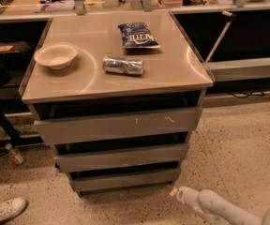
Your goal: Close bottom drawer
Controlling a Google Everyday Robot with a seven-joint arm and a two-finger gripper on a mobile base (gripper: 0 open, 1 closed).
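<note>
Camera view | gripper (174,191) low, just right of bottom drawer (125,179), grip unclear | bowl (56,56), can (123,65), chip bag (138,35) on cabinet top (177,71)

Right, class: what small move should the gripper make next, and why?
Probably shift up and left to meet the front of the bottom drawer, ready to push. The gripper sits near the floor, below and right of that front panel, and the drawer looks slightly open.

Speckled floor (240,139), cluttered workbench (247,6) behind, warm dim light.
</note>
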